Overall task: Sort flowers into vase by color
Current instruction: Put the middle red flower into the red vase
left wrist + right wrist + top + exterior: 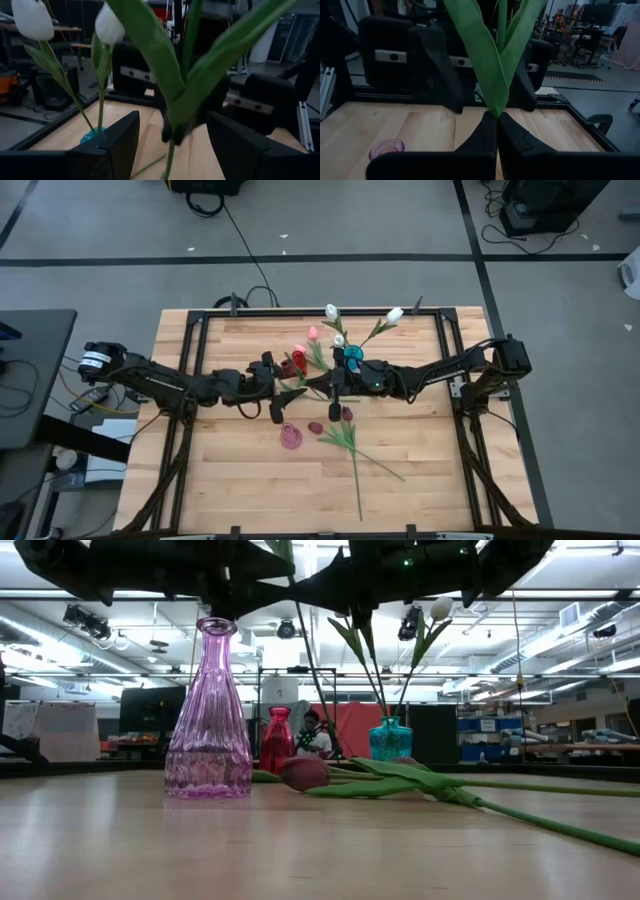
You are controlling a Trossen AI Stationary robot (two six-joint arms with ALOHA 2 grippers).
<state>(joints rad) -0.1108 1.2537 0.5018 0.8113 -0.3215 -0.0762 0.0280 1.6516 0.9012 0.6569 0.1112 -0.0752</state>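
Note:
My right gripper (496,125) is shut on an upright tulip (490,60) with broad green leaves, above the table's middle (318,388); its head is out of the wrist views. My left gripper (172,145) is open, its fingers (122,135) standing either side of the same leaves (165,65) without touching them. White tulips (395,313) stand in a teal vase (352,358). A red vase (290,365) is left of it. An empty pink vase (290,437) stands nearer. Two dark maroon tulips (347,416) lie flat on the table. My right gripper pinches the tulip's stem just below where the leaves branch off (496,114), between its two fingertips (485,132). The fingers come in level from the table's right. The tulip stands upright in the hold, leaves rising above the fingers, lifted clear of the table.
The maroon tulips' long stems (358,480) stretch toward the near edge. The pink vase (210,710) stands just below the left gripper. The wooden table top (220,470) is bare at near left and near right. A person (316,735) sits in the room beyond.

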